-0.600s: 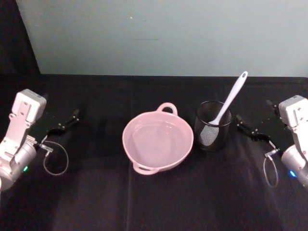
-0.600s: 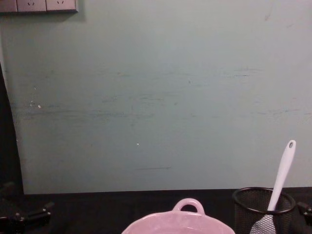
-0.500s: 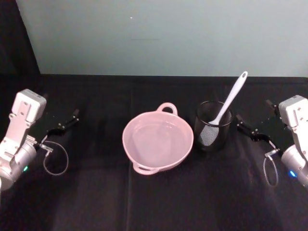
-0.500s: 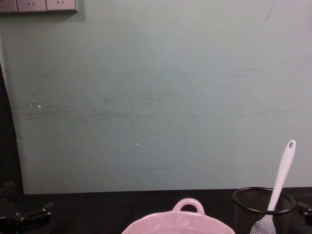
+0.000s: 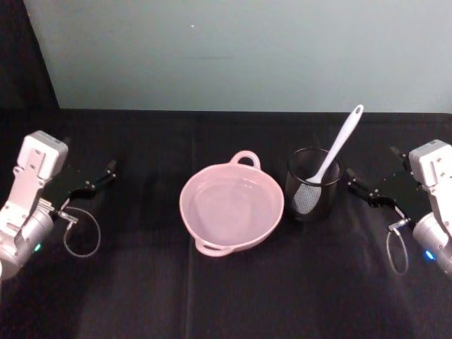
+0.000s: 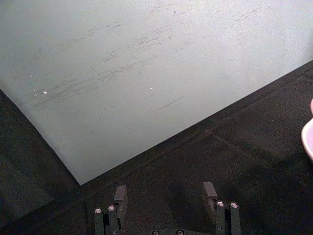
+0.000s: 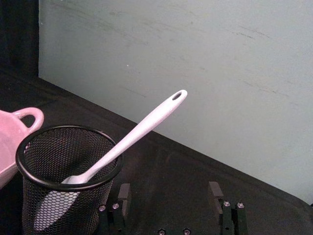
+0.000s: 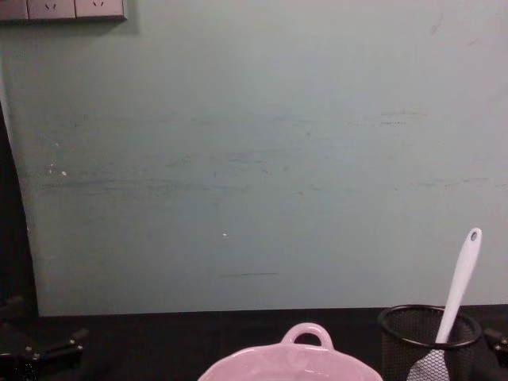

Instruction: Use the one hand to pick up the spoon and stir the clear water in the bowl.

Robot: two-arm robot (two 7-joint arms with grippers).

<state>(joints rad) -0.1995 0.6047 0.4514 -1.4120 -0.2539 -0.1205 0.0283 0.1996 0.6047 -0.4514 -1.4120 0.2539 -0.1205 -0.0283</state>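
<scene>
- Right pincer (image 7: 168, 192): sits low over the black table (image 5: 212, 296) at the robot's right side. Its two fingers are spread wide apart, and nothing is between them.
- Left pincer (image 6: 165, 192): sits low over the table at the robot's left side. Its fingers are also spread wide and hold nothing.
- Cup (image 5: 326, 201): a black mesh cup stands upright on the table, near the right pincer, on that pincer's inner side towards the left pincer. It does not touch the pincer.
- Spoon (image 5: 335, 148): the white spoon stands in the cup, head down. The flat head shows through the mesh near the bottom. The handle rests on the cup rim and leans up and out, tilting towards the right pincer's side and the wall (image 5: 247, 56). The tip, with its hole, is well above the rim. Neither pincer touches the spoon.
- Bowl (image 5: 185, 200): the pink bowl rests on the table between the two pincers and well apart from both. From the right pincer it lies beyond the cup. Bowl and cup are just beside each other; actual contact cannot be confirmed. One loop handle points towards the wall and the other towards the robot.
- Water (image 5: 229, 208): clear liquid lies in the bowl and shows as faint glints on a flat surface.
- Sockets (image 8: 63, 8): a row is set high on the wall, above the left pincer's side.
</scene>
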